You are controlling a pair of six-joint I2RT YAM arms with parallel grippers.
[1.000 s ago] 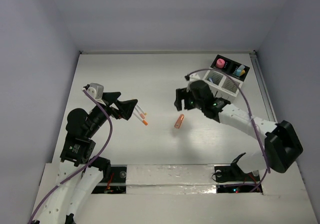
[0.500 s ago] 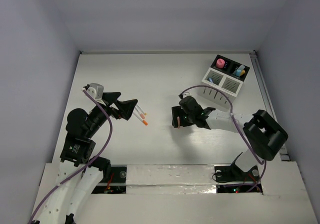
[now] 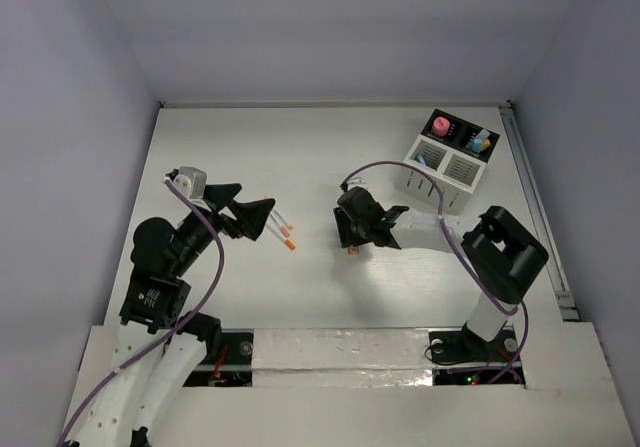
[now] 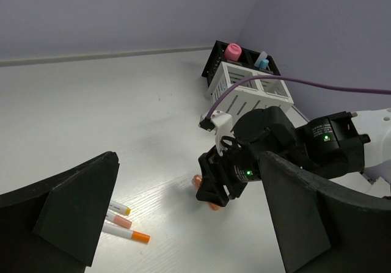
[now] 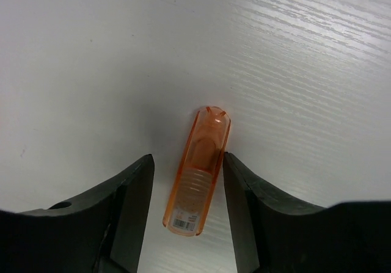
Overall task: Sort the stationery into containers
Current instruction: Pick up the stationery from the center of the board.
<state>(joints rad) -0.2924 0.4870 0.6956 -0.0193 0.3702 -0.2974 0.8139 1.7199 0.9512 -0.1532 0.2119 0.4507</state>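
An orange translucent capsule [image 5: 198, 175] lies flat on the white table. My right gripper [image 5: 188, 163] straddles it, open: the right finger touches its side and a gap remains at the left finger. From above, the right gripper [image 3: 352, 239] covers nearly all of the capsule [image 3: 352, 252]. Three thin white sticks [image 3: 283, 229] with coloured tips lie side by side at mid left. My left gripper [image 3: 257, 195] hovers beside them, open and holding nothing. The white slatted organizer [image 3: 440, 167] with its black back section [image 3: 462, 135] stands at the far right.
A pink cylinder [image 3: 439, 125] and blue and yellow pieces [image 3: 482, 141] stand in the black section. A purple cable [image 3: 400, 167] loops from the right arm in front of the organizer. In the left wrist view the sticks [image 4: 122, 221] lie left of the right gripper [image 4: 215, 190].
The right arm has swung left and down from near the organizer onto the orange capsule, and its jaws have narrowed around it. The left arm has not moved.
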